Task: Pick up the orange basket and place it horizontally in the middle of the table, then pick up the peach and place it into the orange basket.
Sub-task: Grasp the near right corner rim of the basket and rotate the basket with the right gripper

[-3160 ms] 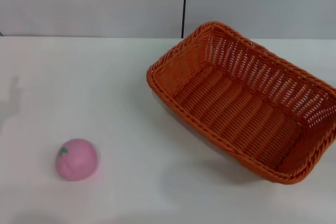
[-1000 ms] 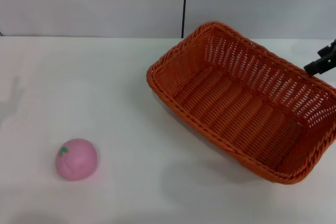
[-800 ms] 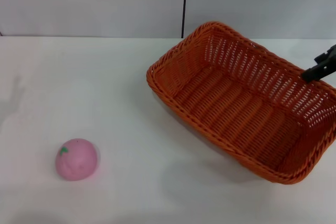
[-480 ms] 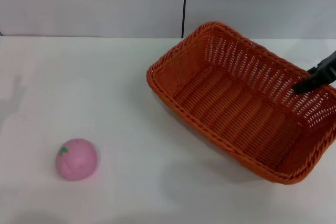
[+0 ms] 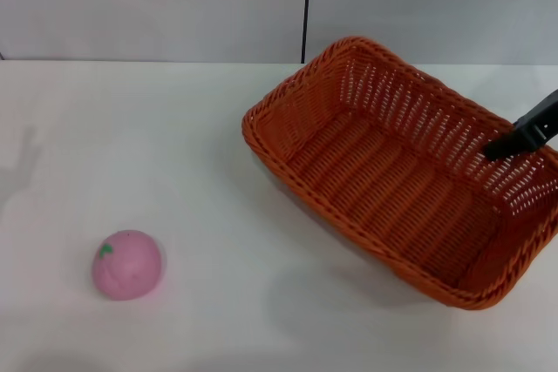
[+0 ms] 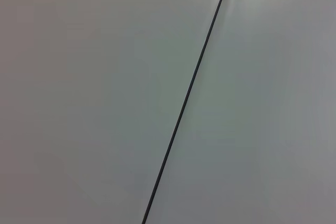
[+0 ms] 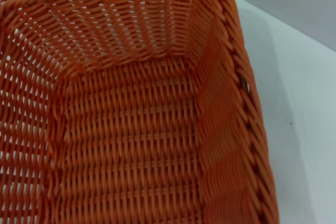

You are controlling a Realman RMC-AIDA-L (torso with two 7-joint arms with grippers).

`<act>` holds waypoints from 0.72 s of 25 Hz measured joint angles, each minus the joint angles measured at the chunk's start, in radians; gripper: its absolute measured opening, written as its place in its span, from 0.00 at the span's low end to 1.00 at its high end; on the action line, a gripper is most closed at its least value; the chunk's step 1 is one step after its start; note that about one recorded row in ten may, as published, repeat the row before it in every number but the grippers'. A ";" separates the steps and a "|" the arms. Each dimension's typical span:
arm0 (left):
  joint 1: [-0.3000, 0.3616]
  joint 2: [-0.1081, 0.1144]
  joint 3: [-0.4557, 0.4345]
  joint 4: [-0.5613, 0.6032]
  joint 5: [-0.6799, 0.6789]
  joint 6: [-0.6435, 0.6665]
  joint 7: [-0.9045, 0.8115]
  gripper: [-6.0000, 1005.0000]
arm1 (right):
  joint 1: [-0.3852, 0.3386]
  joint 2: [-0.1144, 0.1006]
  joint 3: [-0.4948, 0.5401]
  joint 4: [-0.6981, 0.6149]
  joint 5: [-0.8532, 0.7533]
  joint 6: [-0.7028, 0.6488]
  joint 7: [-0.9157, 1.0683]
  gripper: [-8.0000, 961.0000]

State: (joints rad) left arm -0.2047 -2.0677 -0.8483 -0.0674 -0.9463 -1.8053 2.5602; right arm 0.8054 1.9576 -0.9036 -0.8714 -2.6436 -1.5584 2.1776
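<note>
Right gripper at the basket's far wall, grasp unconfirmed

At the frame's right edge one dark finger shows over the basket wall; clenched or not, I cannot tell. The basket sits skewed right of centre, so a one-sided hold could tip or swing it. The peach lies lower left on the table. The left gripper is unseen.

Only the right pincer shows: a slim, matte black finger (no markings visible).
</note>
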 joint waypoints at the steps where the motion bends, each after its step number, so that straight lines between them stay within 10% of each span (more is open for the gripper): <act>1: 0.001 0.000 0.000 0.000 0.000 0.000 0.000 0.82 | 0.000 0.000 0.000 0.001 0.000 0.000 0.000 0.48; 11: -0.001 0.000 0.001 0.000 0.000 0.000 -0.002 0.82 | -0.003 0.009 0.003 -0.060 0.025 -0.026 0.000 0.17; 18: 0.005 0.000 -0.002 -0.011 -0.003 -0.001 -0.003 0.82 | -0.032 0.006 0.007 -0.193 0.140 -0.108 0.000 0.17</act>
State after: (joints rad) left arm -0.1997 -2.0678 -0.8504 -0.0782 -0.9492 -1.8065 2.5573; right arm 0.7731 1.9640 -0.8964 -1.0648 -2.5033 -1.6669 2.1775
